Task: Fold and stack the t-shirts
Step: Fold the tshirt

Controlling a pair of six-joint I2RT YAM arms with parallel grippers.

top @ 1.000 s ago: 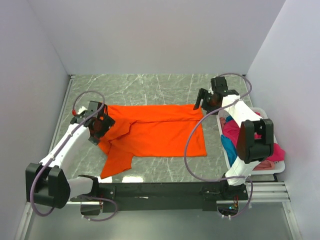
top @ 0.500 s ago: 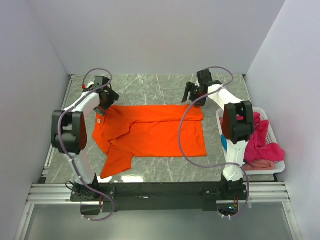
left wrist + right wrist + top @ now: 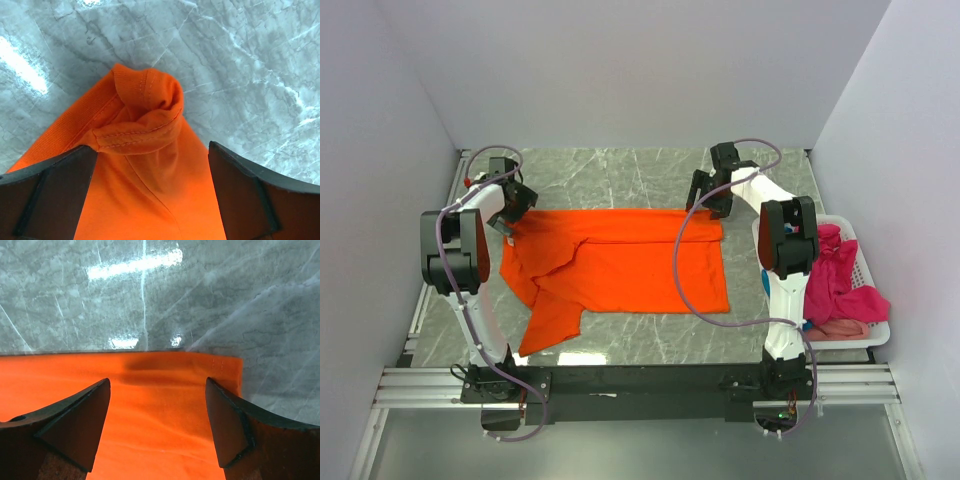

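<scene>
Fingers point(image 3: 50, 195) apart over orange t-shirt point(image 3: 630, 260), grey marble table point(image 3: 620, 170), white walls point(image 3: 620, 70)

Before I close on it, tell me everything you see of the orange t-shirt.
The orange t-shirt is bright, soft knit cloth, spread mostly flat on the grey marble table. Its right side lies smooth, with a stitched hem at the far right corner; its left side is rumpled, a flap pointing toward the near left. The far left corner is bunched up. The left gripper and right gripper, both open, straddle the far corners; contact is unclear.
</scene>
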